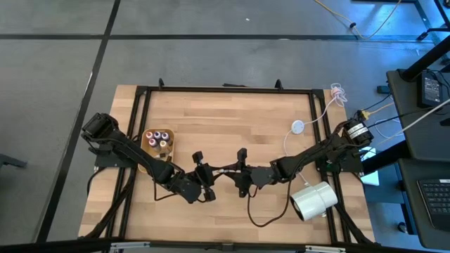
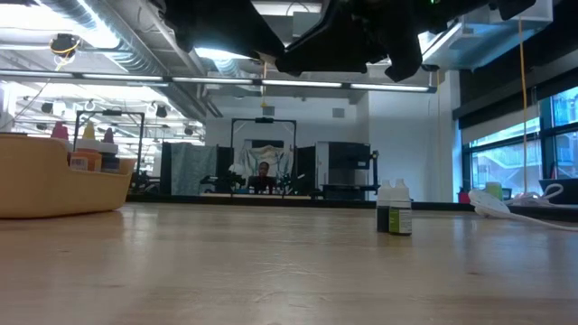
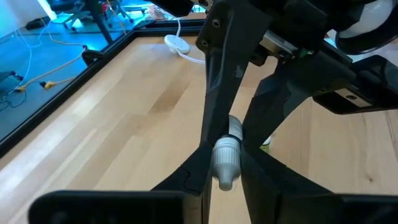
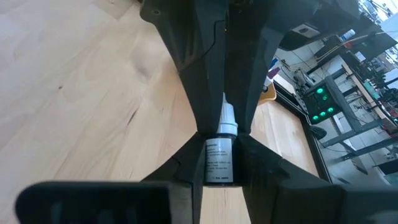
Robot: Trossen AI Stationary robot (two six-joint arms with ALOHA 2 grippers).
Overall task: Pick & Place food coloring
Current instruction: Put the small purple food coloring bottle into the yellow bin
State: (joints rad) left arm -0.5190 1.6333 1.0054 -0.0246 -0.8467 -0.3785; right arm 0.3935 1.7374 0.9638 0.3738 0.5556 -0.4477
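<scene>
Food coloring bottle passed between two grippers in mid-air

Food coloring bottle (image 4: 219,158), a small dropper with a white cap and a printed label, hangs above the middle of the worktop (image 1: 232,119), caught from both ends. The right gripper (image 4: 219,163) is clamped on its labelled body, and the left gripper (image 3: 225,163) is clenched on the white cap end, so each wrist view shows its own fingers pinching one end with the other arm's fingers meeting them. In the high view both arms reach inward and their grippers meet near the worktop's centre, toward the front edge.

More bottles sit upright in the tan tray (image 1: 149,144) on the left side, which looks like the place to fill. In the low view two further bottles (image 2: 395,209) stand on the wood, touching or just beside each other. A large white cylinder (image 1: 313,200) lies at the right front.

The bottle is likely very light, with stiff but smooth plastic walls, so it could twist or slip in a narrow pinch. The cap tapers, which makes it the weaker hold; the straight body is the safer place to grip. With both grippers on it, a pull before one lets go could tip it out.
</scene>
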